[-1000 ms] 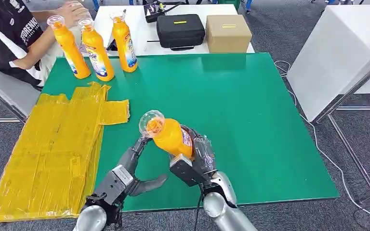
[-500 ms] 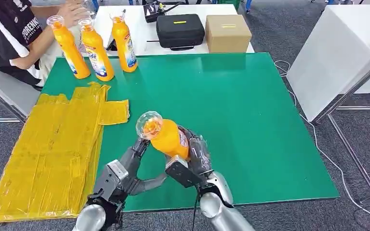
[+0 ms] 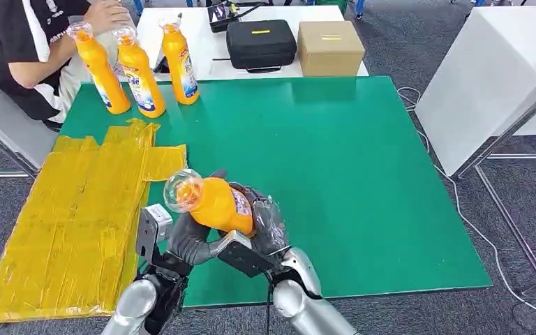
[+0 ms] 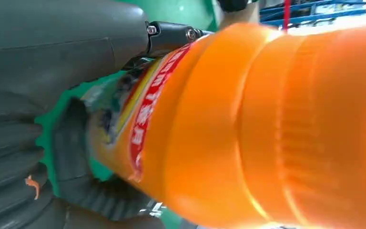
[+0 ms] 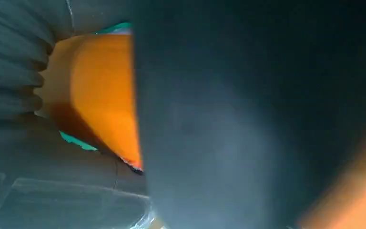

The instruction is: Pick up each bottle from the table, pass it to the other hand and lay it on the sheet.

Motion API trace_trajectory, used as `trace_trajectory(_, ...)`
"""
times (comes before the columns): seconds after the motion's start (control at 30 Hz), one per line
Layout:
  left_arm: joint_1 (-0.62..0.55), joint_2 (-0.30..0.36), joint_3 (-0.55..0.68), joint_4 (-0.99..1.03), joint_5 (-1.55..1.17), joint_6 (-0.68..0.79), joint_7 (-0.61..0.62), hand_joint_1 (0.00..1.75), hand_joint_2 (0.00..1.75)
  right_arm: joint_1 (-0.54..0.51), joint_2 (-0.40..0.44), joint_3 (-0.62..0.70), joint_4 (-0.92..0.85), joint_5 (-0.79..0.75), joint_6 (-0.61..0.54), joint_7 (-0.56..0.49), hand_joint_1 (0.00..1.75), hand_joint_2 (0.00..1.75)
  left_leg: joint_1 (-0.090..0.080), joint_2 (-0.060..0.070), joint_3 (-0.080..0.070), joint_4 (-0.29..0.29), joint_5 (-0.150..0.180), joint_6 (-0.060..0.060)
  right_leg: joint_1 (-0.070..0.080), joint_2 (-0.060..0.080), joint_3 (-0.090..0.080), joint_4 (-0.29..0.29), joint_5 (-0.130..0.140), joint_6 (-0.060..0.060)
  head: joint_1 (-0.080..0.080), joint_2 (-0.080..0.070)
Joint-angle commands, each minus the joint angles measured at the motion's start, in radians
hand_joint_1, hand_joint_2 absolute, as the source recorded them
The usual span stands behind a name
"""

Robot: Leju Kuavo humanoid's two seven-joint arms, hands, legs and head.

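We hold the orange bottle above the table's front edge, near the yellow sheet. Our right hand grips its base; our left hand is open by the body

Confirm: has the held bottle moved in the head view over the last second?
Yes. The orange bottle, held by the right hand, has shifted left toward the yellow sheet.
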Motion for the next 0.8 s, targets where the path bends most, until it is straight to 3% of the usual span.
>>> trace_trajectory(0.03, -0.056, 0.008, -0.050, 0.026, -0.012, 0.018, -0.011, 0.00, 1.75, -0.041, 0.000, 0.050, 0.068, 0.022, 0.035, 0.020, 1.75, 1.75, 0.001, 0.000, 0.002, 0.000, -0.001, -0.003, 0.001, -0.001, 0.003, -0.001, -0.001, -0.001, 0.000, 0.000)
trace_trajectory(0.43, -0.069, 0.000, -0.010, 0.041, 0.008, 0.037, -0.019, 0.00, 1.75, -0.070, 0.013, 0.069, 0.131, 0.031, 0.067, 0.024, 1.75, 1.75, 0.001, 0.000, 0.003, 0.000, -0.001, -0.003, 0.001, -0.001, 0.003, -0.001, -0.001, -0.001, 0.000, 0.000)
trace_trajectory(0.47, -0.068, -0.002, -0.007, 0.043, 0.010, 0.037, -0.022, 0.86, 1.75, -0.072, 0.015, 0.067, 0.135, 0.028, 0.067, 0.021, 1.75, 1.75, 0.001, 0.000, 0.002, 0.000, 0.000, -0.002, 0.001, -0.001, 0.002, -0.001, 0.000, -0.001, 0.000, 0.000)
trace_trajectory(0.5, -0.069, -0.002, -0.008, 0.044, 0.009, 0.037, -0.024, 1.50, 1.75, -0.074, 0.016, 0.067, 0.138, 0.026, 0.067, 0.017, 1.75, 1.75, 0.001, 0.000, 0.001, 0.000, 0.000, -0.002, 0.001, -0.001, 0.002, -0.001, 0.000, -0.001, 0.000, 0.000)
trace_trajectory(0.67, -0.069, -0.002, -0.008, 0.044, 0.009, 0.037, -0.024, 1.50, 1.75, -0.074, 0.016, 0.067, 0.138, 0.026, 0.067, 0.017, 1.75, 1.75, 0.001, -0.001, 0.002, 0.000, 0.000, -0.003, 0.001, -0.001, 0.003, -0.001, -0.001, -0.001, 0.000, 0.000)
trace_trajectory(0.7, -0.069, -0.002, -0.008, 0.044, 0.009, 0.037, -0.024, 1.64, 1.75, -0.074, 0.016, 0.067, 0.138, 0.026, 0.067, 0.017, 1.75, 1.75, 0.001, -0.001, 0.001, 0.000, 0.000, -0.002, 0.000, -0.001, 0.002, -0.001, 0.000, -0.001, 0.000, 0.000)
trace_trajectory(0.8, -0.068, -0.002, -0.009, 0.044, 0.009, 0.037, -0.025, 1.75, 1.75, -0.076, 0.016, 0.066, 0.137, 0.026, 0.068, 0.018, 1.75, 1.75, 0.001, -0.001, 0.001, 0.000, 0.000, -0.002, 0.000, -0.001, 0.002, -0.001, 0.000, -0.001, 0.000, 0.000)
